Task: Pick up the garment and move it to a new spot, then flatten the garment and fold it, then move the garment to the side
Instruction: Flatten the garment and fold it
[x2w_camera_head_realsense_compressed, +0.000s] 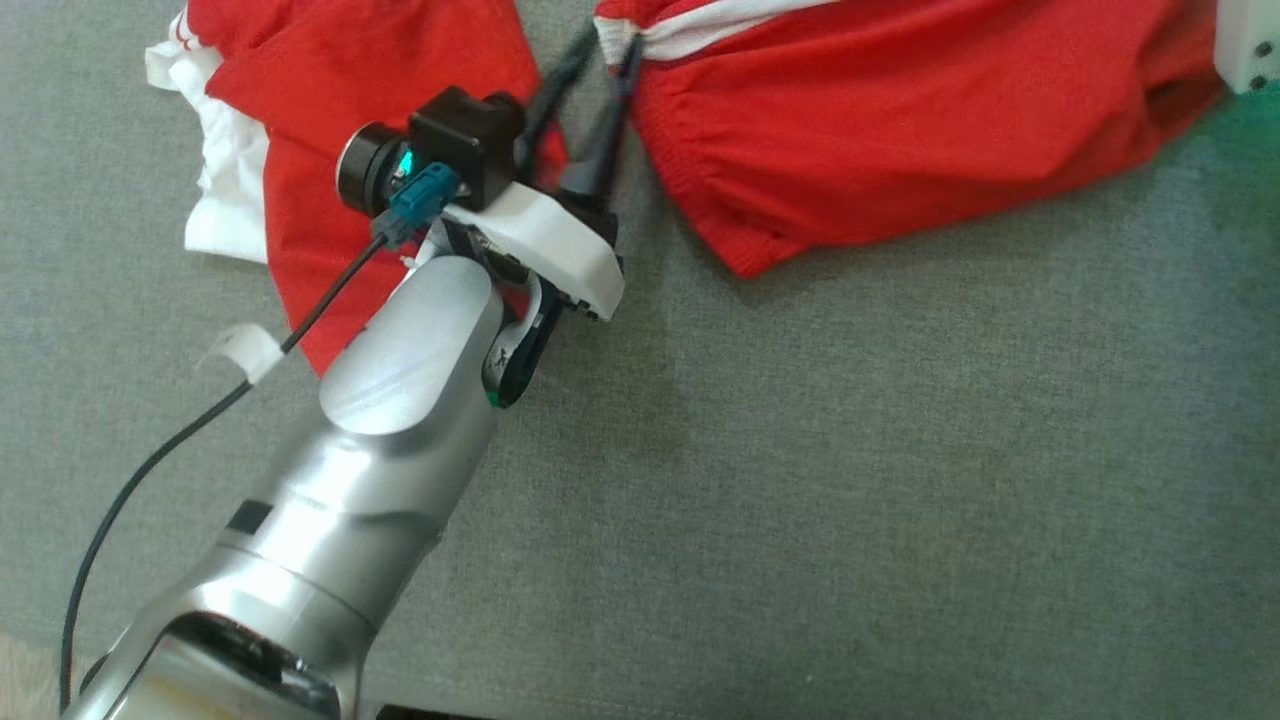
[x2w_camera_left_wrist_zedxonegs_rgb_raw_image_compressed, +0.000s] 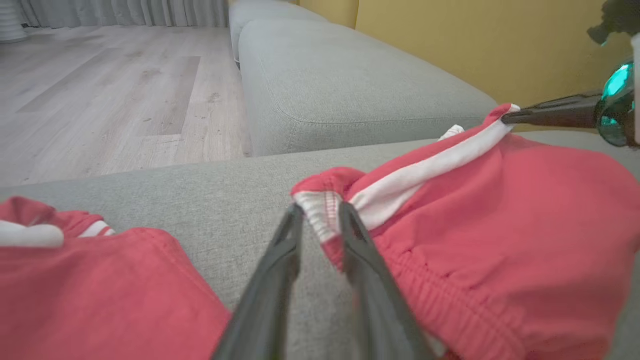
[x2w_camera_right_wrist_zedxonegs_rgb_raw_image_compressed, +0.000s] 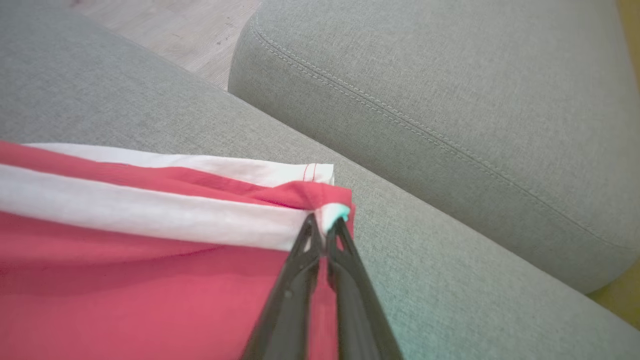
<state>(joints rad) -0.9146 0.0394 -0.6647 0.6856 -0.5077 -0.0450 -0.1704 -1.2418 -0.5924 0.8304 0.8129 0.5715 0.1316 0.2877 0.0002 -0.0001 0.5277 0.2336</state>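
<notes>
The garment (x2w_camera_head_realsense_compressed: 900, 130) is red with white stripes and lies across the top of the grey sofa seat (x2w_camera_head_realsense_compressed: 800, 480). My left gripper (x2w_camera_head_realsense_compressed: 612, 45) reaches up to its near corner. In the left wrist view its jaws (x2w_camera_left_wrist_zedxonegs_rgb_raw_image_compressed: 321, 212) stand slightly apart, open, with the white-and-red hem corner (x2w_camera_left_wrist_zedxonegs_rgb_raw_image_compressed: 325, 220) between the fingertips. My right gripper (x2w_camera_right_wrist_zedxonegs_rgb_raw_image_compressed: 325, 220) is shut on another striped corner of the garment (x2w_camera_right_wrist_zedxonegs_rgb_raw_image_compressed: 125, 280). That corner is raised a little, and the right gripper (x2w_camera_left_wrist_zedxonegs_rgb_raw_image_compressed: 505, 117) pinches it at the far right of the left wrist view.
More red cloth with white trim (x2w_camera_head_realsense_compressed: 330, 110) lies to the left, under my left wrist. A second grey cushion (x2w_camera_left_wrist_zedxonegs_rgb_raw_image_compressed: 350, 85) adjoins the seat, with wood floor (x2w_camera_left_wrist_zedxonegs_rgb_raw_image_compressed: 100, 90) beyond and a yellow wall (x2w_camera_left_wrist_zedxonegs_rgb_raw_image_compressed: 475, 40) behind. A black cable (x2w_camera_head_realsense_compressed: 150, 470) trails from my left arm.
</notes>
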